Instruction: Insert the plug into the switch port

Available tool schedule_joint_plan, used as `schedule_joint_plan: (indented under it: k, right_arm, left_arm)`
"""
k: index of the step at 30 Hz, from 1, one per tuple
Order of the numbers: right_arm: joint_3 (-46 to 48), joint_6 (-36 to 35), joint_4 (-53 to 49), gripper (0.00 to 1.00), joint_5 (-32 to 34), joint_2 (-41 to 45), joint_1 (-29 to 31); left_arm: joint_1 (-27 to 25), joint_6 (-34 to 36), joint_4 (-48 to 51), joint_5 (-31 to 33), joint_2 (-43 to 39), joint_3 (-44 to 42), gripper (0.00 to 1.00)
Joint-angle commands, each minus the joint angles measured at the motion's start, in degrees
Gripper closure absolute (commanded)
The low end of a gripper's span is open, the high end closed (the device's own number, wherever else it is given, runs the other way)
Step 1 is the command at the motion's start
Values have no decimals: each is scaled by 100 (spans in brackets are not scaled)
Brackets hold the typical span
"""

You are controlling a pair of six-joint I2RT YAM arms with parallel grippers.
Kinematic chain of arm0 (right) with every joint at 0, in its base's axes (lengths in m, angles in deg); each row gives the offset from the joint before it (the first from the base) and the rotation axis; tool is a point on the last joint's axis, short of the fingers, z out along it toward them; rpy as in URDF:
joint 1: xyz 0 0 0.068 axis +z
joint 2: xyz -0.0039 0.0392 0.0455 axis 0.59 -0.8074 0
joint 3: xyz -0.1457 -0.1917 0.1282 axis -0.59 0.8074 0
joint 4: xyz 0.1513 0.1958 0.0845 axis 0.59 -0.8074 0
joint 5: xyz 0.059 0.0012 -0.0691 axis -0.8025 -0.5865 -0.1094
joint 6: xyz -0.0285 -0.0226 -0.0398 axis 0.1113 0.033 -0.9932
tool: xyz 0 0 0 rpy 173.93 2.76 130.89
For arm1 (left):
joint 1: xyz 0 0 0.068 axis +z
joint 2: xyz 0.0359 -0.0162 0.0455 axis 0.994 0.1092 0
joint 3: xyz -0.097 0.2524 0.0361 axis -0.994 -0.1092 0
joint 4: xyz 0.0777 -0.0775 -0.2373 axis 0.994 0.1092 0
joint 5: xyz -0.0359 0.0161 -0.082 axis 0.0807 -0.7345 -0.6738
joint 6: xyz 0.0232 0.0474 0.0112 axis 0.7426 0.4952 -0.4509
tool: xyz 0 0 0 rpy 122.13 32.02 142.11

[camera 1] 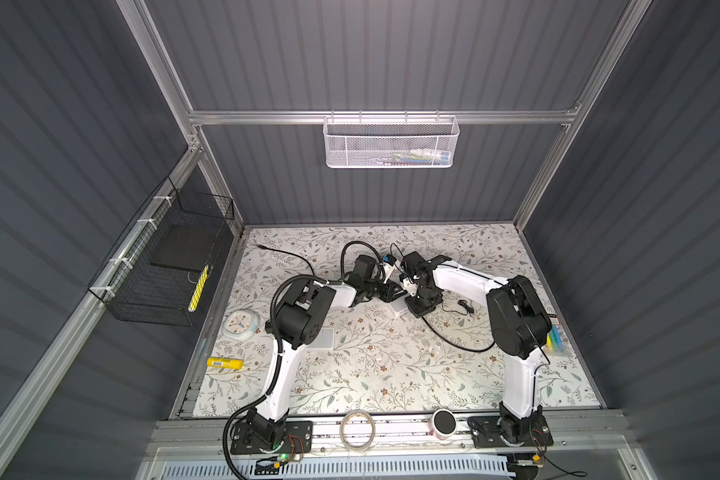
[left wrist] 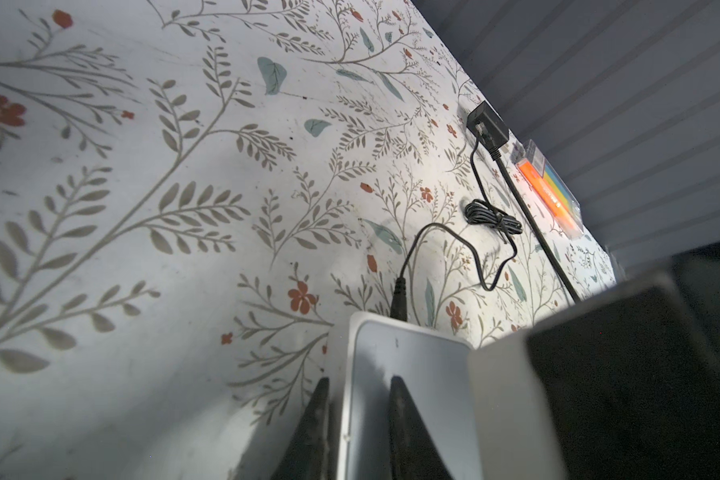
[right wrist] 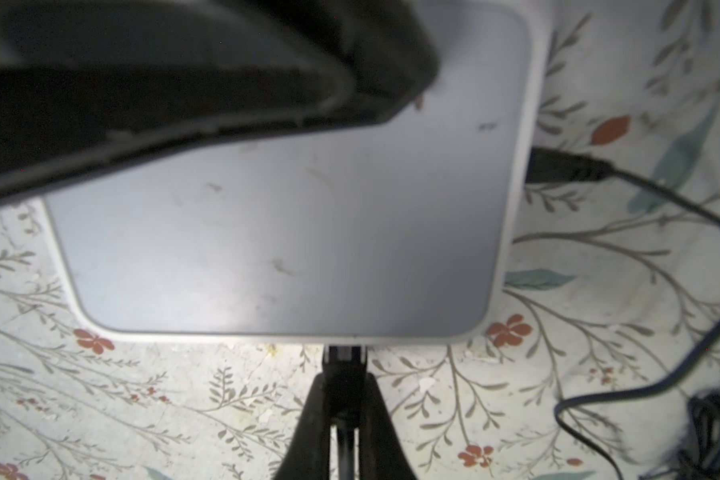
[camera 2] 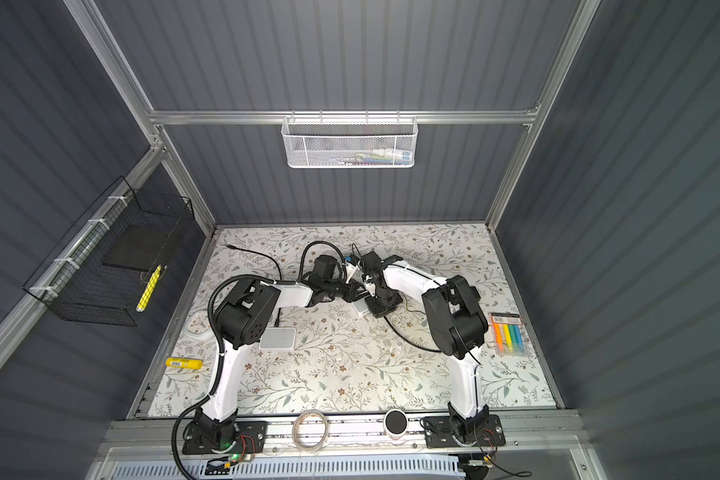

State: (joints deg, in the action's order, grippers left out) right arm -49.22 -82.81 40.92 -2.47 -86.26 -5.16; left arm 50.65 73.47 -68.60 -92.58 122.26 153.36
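The switch [right wrist: 292,232], a flat white box with a grey top, lies on the floral table; in both top views only a corner [camera 1: 398,308] [camera 2: 360,308] shows under the two wrists. My right gripper [right wrist: 345,374] is shut on the black plug [right wrist: 345,359], whose tip meets the switch's side wall; the port itself is hidden. My left gripper [left wrist: 360,399] stands astride the switch's rim [left wrist: 344,395], one finger beside the wall and one on the top face. Another black plug [left wrist: 399,301] sits in a different side.
A thin black lead runs to a bundled coil [left wrist: 493,216] and a black adapter [left wrist: 486,129]. A second white box [camera 2: 278,337], a clock [camera 1: 241,326], a yellow tube [camera 1: 224,363] and a marker pack [camera 2: 508,332] lie around. A tape ring [camera 1: 357,430] sits on the front rail.
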Motion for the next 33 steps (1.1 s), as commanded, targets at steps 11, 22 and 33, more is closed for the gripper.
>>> schedule_joint_plan:
  k: [11, 22, 33]
  right_arm:
    - [-486, 93, 3874, 100, 102, 292, -103]
    - [-156, 332, 4129, 100, -5, 107, -126]
    - [16, 373, 4332, 100, -58, 97, -104]
  left_arm:
    - [-625, 92, 2108, -2033, 505, -636, 85]
    - [-726, 65, 2053, -2099, 582, -661, 85]
    - [-824, 381, 2519, -2153, 663, -642, 84]
